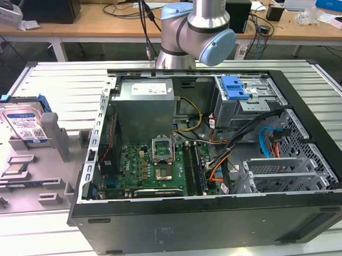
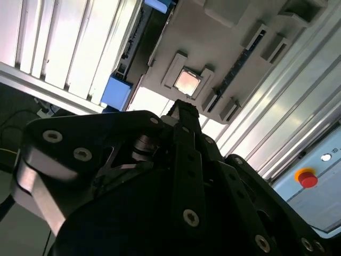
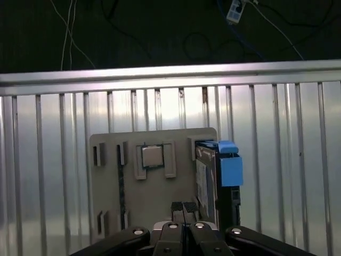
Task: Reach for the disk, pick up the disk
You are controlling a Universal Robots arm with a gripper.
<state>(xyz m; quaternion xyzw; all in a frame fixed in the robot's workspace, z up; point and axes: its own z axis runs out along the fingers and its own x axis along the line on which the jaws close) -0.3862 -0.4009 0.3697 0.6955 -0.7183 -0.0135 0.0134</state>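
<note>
The disk (image 1: pixel 25 124) stands on edge in a grey holder plate (image 1: pixel 49 183) at the exterior view's left. It is silver with a blue-and-white label and a blue bracket. In the first wrist view the disk (image 3: pixel 212 178) shows edge-on, with its blue bracket (image 3: pixel 230 168) beside the plate (image 3: pixel 106 160). My gripper (image 3: pixel 184 206) hangs well above the plate, shut, with nothing between its fingertips. Its black fingers (image 2: pixel 184 112) point toward the plate in the second wrist view, where the blue bracket (image 2: pixel 114 90) sits off to one side.
A small square processor chip (image 3: pixel 152 156) lies in a frame on the plate, also visible as the chip (image 2: pixel 186 81). An open computer case (image 1: pixel 206 160) takes up the middle of the ribbed metal table (image 1: pixel 57 81). A red button (image 2: pixel 308 177) sits at the table's edge.
</note>
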